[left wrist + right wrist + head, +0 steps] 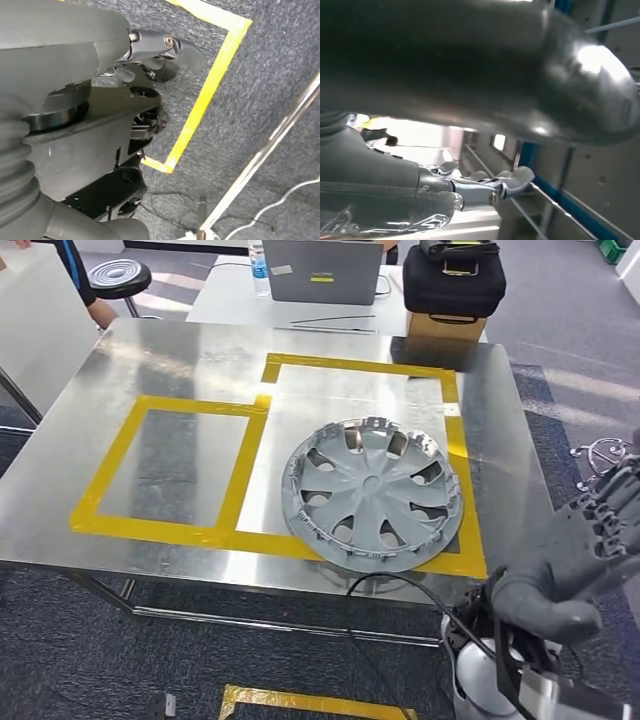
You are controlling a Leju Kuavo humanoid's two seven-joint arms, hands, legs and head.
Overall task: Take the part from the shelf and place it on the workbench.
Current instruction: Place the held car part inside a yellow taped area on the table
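The part, a grey hubcap (371,492), lies flat on the metal workbench (189,360), inside the right-hand yellow tape rectangle (453,440). In the head view my right hand (573,560) hovers off the bench's front right corner, to the right of the hubcap and apart from it, fingers spread and holding nothing. The right wrist view shows that hand (478,185) with its fingers stretched out and its thick thumb (508,70) close to the lens. My left hand (113,90) hangs over the grey carpet with its fingers (166,42) extended and nothing in them.
A white table behind the bench carries a laptop (323,270), a water bottle (259,268) and a black bag on a cardboard box (453,280). A black stool (119,278) and a person's arm (75,270) are at the far left. Yellow floor tape (302,702) and a black cable (362,640) lie before the bench.
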